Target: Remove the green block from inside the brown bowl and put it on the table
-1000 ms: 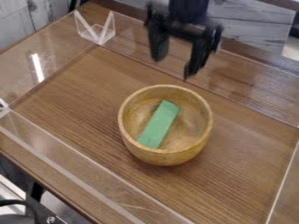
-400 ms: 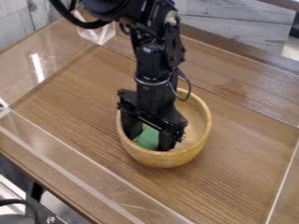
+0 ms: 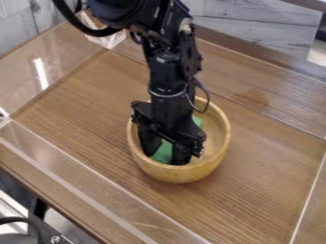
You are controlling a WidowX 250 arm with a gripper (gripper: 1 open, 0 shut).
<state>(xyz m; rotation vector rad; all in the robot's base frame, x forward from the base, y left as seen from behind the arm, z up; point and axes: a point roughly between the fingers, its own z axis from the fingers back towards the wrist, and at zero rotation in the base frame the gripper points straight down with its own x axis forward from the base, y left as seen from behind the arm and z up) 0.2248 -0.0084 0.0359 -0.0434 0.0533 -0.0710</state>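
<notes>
- The black gripper [image 3: 170,146] reaches straight down into the brown bowl [image 3: 214,152], which sits a little below the centre of the frame on the wood-grain table [image 3: 268,95].
- Its fingers are drawn in narrow around the green block [image 3: 166,151]; only slivers of green show between and beside them, low in the bowl, so the block is at the bottom of the bowl and apparently being pinched there.
- I cannot see how much of the block the fingers [image 3: 192,149] actually cover; the gripper body hides the contact.
- To my eye the grasp is still being made and the lift out is due only after that.
- What could go wrong: if the fingers hold only an edge or one end of the flat bar, it may swivel or slip free on the way up and drop back into the bowl.
- The bowl walls are thick and close to the fingers; a lift that drifts sideways could catch the rim and drag or tip the bowl.
- A fingertip pressed against the bowl floor could carry the whole bowl up with it.
- The clear acrylic wall [image 3: 76,205] along the lower left edge limits where the block can be set down.
</notes>
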